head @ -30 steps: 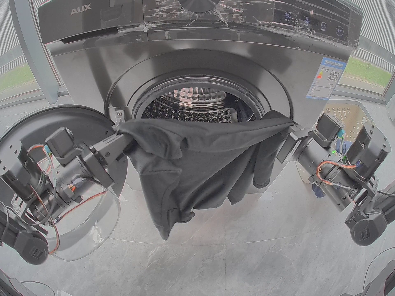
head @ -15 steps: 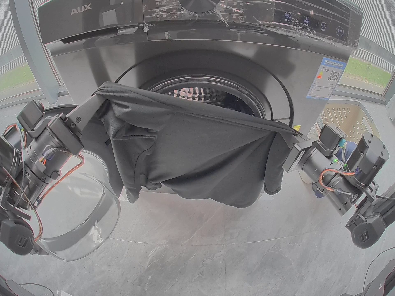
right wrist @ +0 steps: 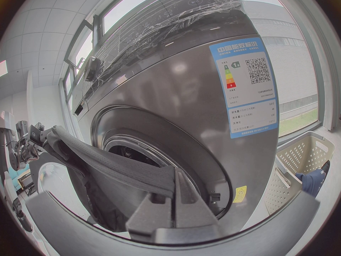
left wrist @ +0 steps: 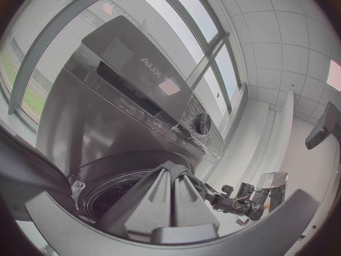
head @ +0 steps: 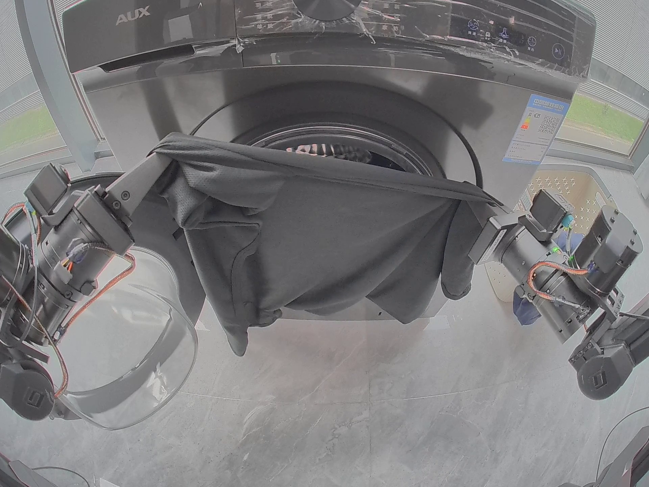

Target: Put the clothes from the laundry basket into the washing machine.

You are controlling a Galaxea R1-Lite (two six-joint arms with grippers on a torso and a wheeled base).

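In the head view, we hold the dark shirt (head: pixel 318 238) stretched wide across the washing machine's (head: pixel 155 109) round opening (head: pixel 338 149). Our left gripper (head: pixel 161 162) and right gripper (head: pixel 488 212) each pinch one end. The shirt is wider than the hole, so we think it could catch on the edge. The open door (head: pixel 128 346) stands close by our left arm, so room is tight there.

In the left wrist view, the fingers (left wrist: pixel 156 196) squeeze bunched cloth, and a small hold may slip.

In the right wrist view, the laundry basket (right wrist: pixel 302 160) sits just beside the machine, near that arm.

Dark garment (head: pixel 318 238) higher and tauter now.
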